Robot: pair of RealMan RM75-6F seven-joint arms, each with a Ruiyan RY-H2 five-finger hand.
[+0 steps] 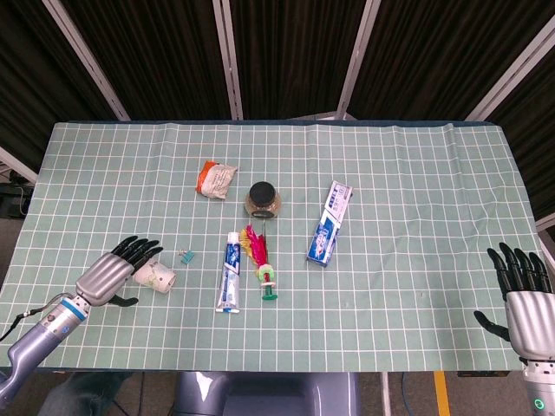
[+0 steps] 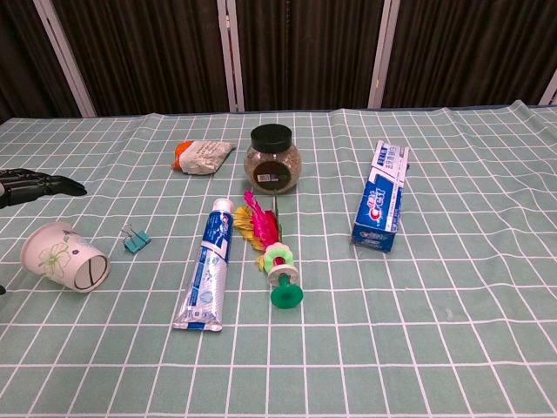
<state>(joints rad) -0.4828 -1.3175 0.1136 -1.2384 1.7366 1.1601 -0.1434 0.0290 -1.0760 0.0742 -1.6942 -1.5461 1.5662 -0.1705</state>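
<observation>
A white paper cup [image 1: 155, 278] [image 2: 65, 256] with a flower print lies on its side on the green checked tablecloth [image 1: 408, 208], mouth facing left. My left hand [image 1: 111, 273] [image 2: 30, 186] hovers just behind and left of it, fingers spread, holding nothing. My right hand [image 1: 525, 295] stands at the table's front right corner, fingers apart and empty; the chest view does not show it.
A small teal binder clip [image 1: 186, 256] lies right of the cup. Further right are a toothpaste tube [image 1: 229, 272], a feather shuttlecock [image 1: 260, 258], a dark-lidded jar [image 1: 262, 198], a snack packet [image 1: 214, 178] and a toothpaste box [image 1: 329, 223].
</observation>
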